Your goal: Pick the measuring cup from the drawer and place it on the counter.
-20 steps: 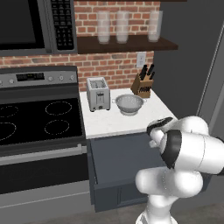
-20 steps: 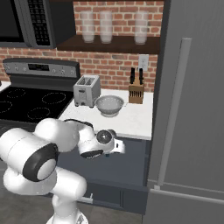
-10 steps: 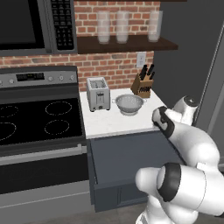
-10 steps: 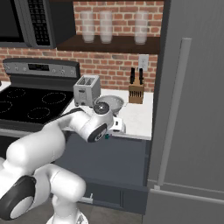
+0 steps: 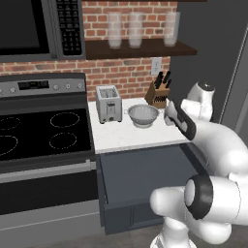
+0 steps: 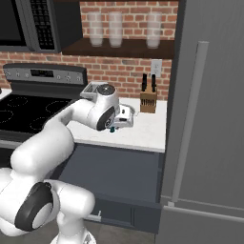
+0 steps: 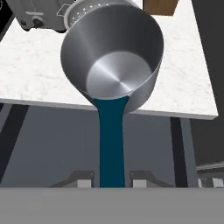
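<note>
The measuring cup (image 7: 111, 57) is a steel-coloured bowl on a flat teal-blue handle, and in the hand view it hangs over the front edge of the white counter (image 7: 39, 74). My gripper (image 7: 111, 180) is shut on the end of that handle. Under it lies the open dark slate-grey drawer (image 7: 52, 140). From the right base my gripper (image 6: 121, 119) hovers above the counter (image 6: 143, 131), with a teal bit of the cup (image 6: 112, 128) below the hand. From the left base my gripper (image 5: 170, 116) hangs over the counter's right end, above the drawer (image 5: 140, 169).
On the counter stand a toaster (image 5: 108, 103), a steel colander bowl (image 5: 144, 115) and a knife block (image 5: 158, 94). The black stovetop (image 5: 38, 131) lies to the left. A tall grey fridge (image 6: 209, 119) borders the counter and drawer on the right.
The arm has risen from over the drawer and swung back toward the counter, carrying the measuring cup up to counter height.
</note>
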Controlling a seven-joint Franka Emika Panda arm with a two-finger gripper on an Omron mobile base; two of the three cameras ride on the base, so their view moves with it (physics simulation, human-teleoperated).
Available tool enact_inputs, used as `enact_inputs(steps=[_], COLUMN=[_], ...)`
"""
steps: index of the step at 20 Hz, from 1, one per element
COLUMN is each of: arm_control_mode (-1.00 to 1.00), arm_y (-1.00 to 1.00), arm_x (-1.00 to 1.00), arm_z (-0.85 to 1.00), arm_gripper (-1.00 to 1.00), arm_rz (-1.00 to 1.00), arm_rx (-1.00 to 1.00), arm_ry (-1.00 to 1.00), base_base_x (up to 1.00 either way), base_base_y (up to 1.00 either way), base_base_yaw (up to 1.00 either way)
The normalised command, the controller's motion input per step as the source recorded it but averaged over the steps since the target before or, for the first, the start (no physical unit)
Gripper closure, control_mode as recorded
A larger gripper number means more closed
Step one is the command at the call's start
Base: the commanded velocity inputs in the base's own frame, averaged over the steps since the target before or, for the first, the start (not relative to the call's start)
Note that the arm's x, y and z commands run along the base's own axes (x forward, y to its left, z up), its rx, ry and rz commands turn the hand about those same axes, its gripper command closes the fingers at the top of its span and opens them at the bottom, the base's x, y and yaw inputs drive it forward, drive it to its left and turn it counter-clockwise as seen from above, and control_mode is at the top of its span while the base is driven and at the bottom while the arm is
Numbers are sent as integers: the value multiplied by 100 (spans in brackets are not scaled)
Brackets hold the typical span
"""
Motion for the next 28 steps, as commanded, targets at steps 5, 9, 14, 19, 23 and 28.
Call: enact_inputs(steps=[5,9,14,19,23,28], arm_control_mode=[-100,-100,-100,-100,-100,-100], arm_y=[63,89,99,100,72,39], arm_x=[37,21,10,27,77,75], arm_z=[-1,-12,-31,-34,-34,-49], arm_gripper=[100,100,100,100,100,100], arm_rz=[13,13,10,1,0,0], arm_rx=[0,0,0,0,0,0], arm_ry=[3,0,0,0,2,4], base_base_x=[0,0,0,0,0,0], base_base_y=[0,0,0,0,0,0], base_base_yaw=[0,0,0,0,0,0])
